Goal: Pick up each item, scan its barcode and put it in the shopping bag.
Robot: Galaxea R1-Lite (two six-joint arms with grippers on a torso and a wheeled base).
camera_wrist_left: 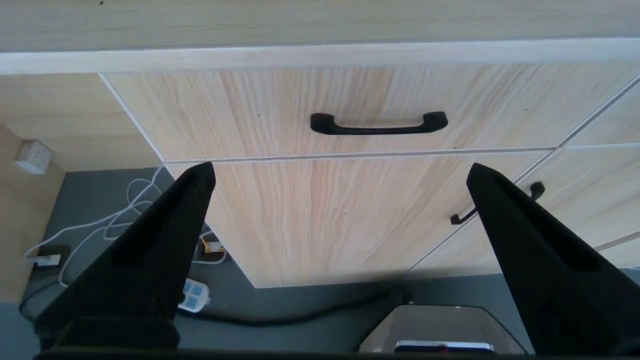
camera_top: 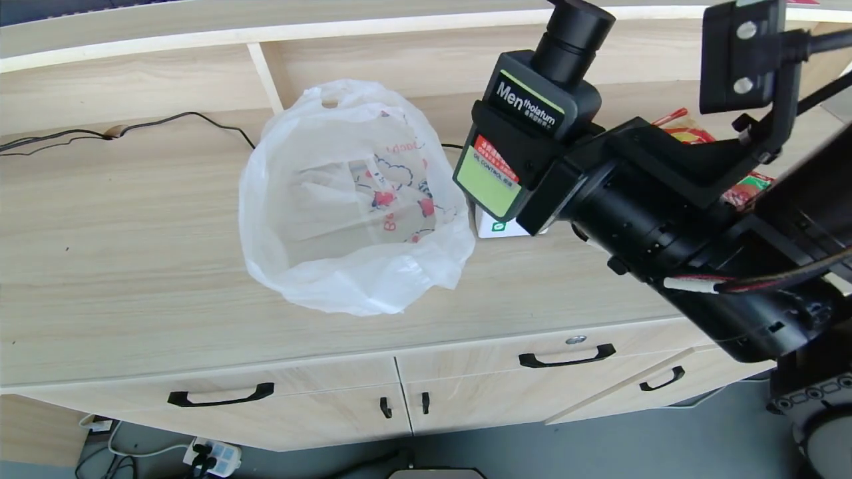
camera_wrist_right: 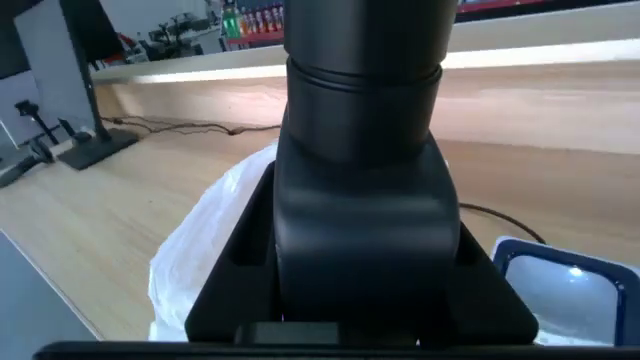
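A black bottle (camera_top: 529, 100) with a green label and a tall black cap is tilted above the wooden counter (camera_top: 133, 266), just right of the shopping bag. My right gripper (camera_top: 532, 166) is shut on its body; in the right wrist view the bottle (camera_wrist_right: 360, 150) rises between the fingers (camera_wrist_right: 235, 270). The white plastic shopping bag (camera_top: 346, 199) stands open at the counter's middle, also seen as the bag (camera_wrist_right: 210, 260). A small white scanner (camera_top: 502, 228) sits under the bottle, its window (camera_wrist_right: 560, 285) facing up. My left gripper (camera_wrist_left: 340, 260) hangs open below the counter edge, facing a drawer front.
Red snack packs (camera_top: 749, 186) lie at the back right behind my right arm. My right arm's black wrist camera mount is at the top right. A black cable (camera_top: 133, 126) runs along the counter's back. Drawers with black handles (camera_wrist_left: 378, 124) line the front.
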